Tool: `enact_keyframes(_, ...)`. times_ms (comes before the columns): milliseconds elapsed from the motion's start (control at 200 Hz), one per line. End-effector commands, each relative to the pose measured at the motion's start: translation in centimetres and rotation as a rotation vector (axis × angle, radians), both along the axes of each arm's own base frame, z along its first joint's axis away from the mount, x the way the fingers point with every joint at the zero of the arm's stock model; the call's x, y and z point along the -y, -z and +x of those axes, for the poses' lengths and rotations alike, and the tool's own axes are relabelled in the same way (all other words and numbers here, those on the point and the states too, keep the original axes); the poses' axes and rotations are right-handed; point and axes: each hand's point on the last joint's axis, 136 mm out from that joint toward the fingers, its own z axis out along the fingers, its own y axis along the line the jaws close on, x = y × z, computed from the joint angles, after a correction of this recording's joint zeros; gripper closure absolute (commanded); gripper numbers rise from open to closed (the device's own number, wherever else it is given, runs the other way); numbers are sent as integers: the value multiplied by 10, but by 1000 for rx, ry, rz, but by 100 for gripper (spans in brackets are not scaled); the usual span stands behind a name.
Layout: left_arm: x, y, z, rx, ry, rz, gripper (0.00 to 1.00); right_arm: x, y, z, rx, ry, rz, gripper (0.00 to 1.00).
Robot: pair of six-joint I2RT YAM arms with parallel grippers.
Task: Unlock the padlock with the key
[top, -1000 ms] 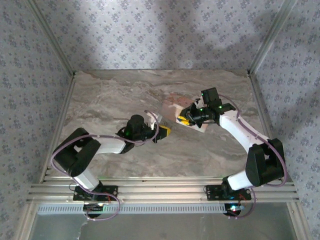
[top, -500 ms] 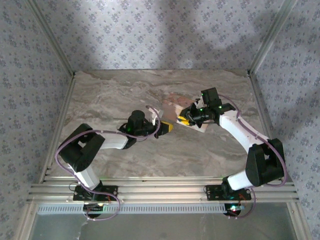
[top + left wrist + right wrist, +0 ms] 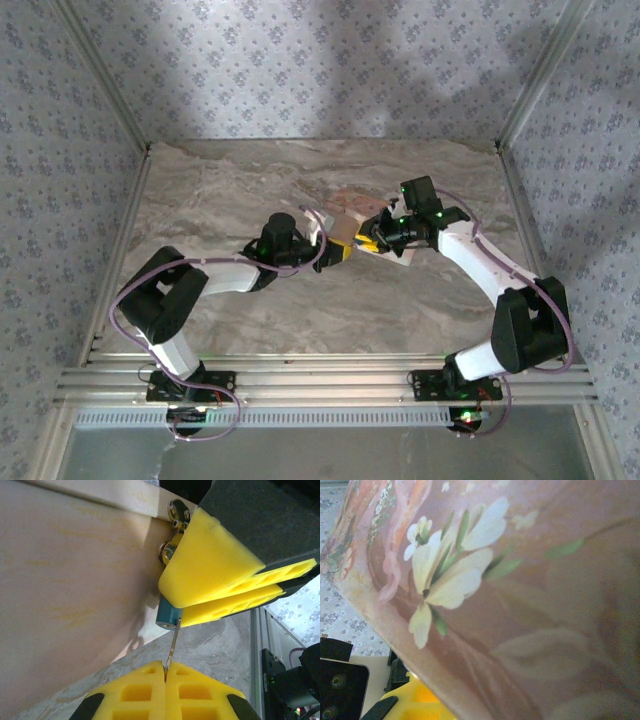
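The key is a thin metal blade. Its long axis runs almost straight up the left wrist view, leaning slightly right, and its tip meets the lower end of the teal padlock. Your left end effector has its yellow pads pressed together on the key's base. Your right end effector pinches the padlock, just beside a pale wooden box. All this sits over the middle of the marbled grey-brown worktop, enclosed by floral-papered walls.
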Motion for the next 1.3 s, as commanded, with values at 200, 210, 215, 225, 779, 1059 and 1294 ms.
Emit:
enact_keyframes(200,6,6,-4,7,33,27,100,-6,-22,3,71,-41,15,100)
enact_keyframes(210,6,6,-4,7,33,29,100,-6,-22,3,71,-42,14,100)
enact_keyframes(215,6,6,-4,7,32,29,100,-6,-22,3,72,-41,14,100)
enact_keyframes(225,6,7,-4,6,34,31,100,-6,-23,3,71,-42,14,100)
enact_keyframes(779,6,11,-9,12,44,58,100,-6,-21,2,75,-47,7,100)
enact_keyframes(1059,8,1,-6,26,41,39,100,-5,-17,-1,71,-59,-4,100)
enact_keyframes(1294,7,-3,-2,33,22,31,100,-5,-12,-4,67,-70,-18,100)
